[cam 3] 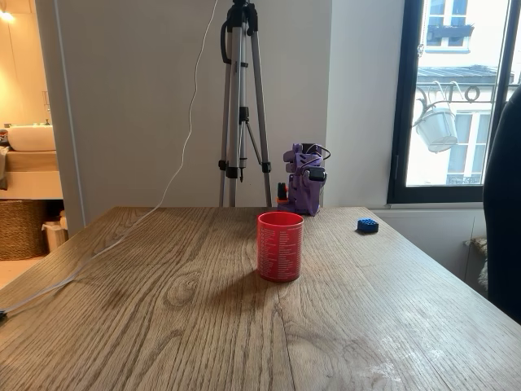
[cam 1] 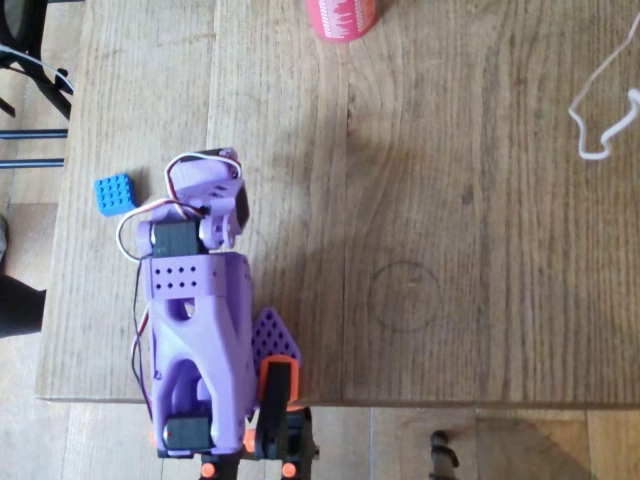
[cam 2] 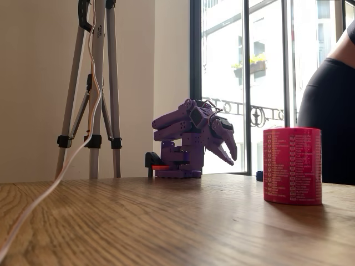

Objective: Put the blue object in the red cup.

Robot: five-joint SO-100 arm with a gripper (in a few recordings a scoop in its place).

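— On the wooden worktop (cam 1: pixel 450 200), where does the blue object sit?
— Seen from overhead, the blue object (cam 1: pixel 115 193) lies flat, studs up, near the left edge, just beside the folded purple arm (cam 1: pixel 195 300) and a little apart from it. In a fixed view it is a small blue block (cam 3: pixel 367 226) toward the right edge, to the right of the arm's base.
— And the red cup?
— The red cup (cam 3: pixel 280 245) stands upright in the middle of the worktop in that fixed view, well apart from the brick. From overhead only part of it (cam 1: pixel 342 17) shows at the top edge. In the other fixed view it (cam 2: pixel 292 165) stands at the right, white markings on its side.
— What about the jaws?
— The arm is curled in on itself over its base, the jaws (cam 2: pixel 228 151) pointing down and clear of the worktop. They look drawn together with nothing between them, though I cannot tell for sure at this size.
— Anything else around?
— A tripod (cam 3: pixel 242 106) behind the worktop, a white cable (cam 1: pixel 600 110) trailing across the wood, and a person in dark clothing (cam 2: pixel 333 116) at the right.
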